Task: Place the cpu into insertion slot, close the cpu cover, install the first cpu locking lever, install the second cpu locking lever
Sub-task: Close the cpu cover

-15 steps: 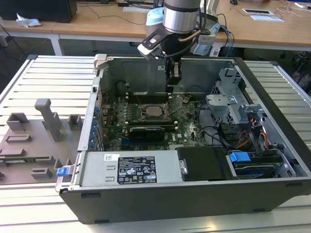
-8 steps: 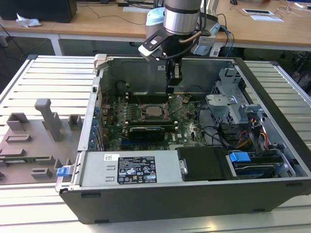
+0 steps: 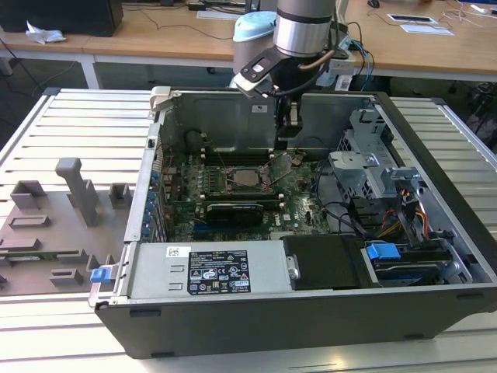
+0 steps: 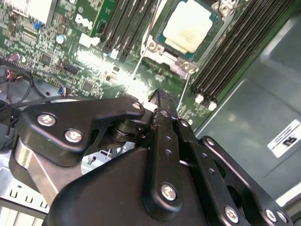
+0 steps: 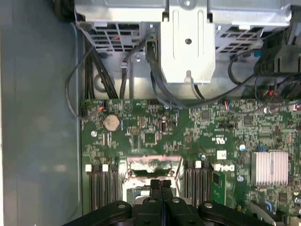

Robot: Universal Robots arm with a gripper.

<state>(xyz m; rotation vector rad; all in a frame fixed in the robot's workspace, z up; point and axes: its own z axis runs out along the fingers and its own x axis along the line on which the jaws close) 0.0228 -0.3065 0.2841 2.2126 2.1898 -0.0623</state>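
— What's it doing in there?
— Biggest thing first: the computer case lies open on its side, and the motherboard covers its floor. The arm reaches in from the far side, and the gripper hangs over the far middle of the board.
— Holding anything?
— Nothing. In the first wrist view its 2 fingers are pressed together with only a thin seam between them, and nothing is caught there.
— So where's the chip?
— Already down. The insertion slot sits between the banks of memory slots. The cpu lies flat inside it, silvery top up. I'd call step 1 done.
— And the lid?
— The cpu cover isn't down. It stands tilted up off the slot's edge, on the exterior view's right. The fingertips are near it, on the slot's side. I can't tell whether they touch it.
— Step 2 of 4, then?
— That's my reading: closing the cover. I'd judge it calls for the closed fingertips to bear on the frame's raised edge and tip it about its hinge. That wants doing gently, so the frame drops around the chip rather than dragging across it.
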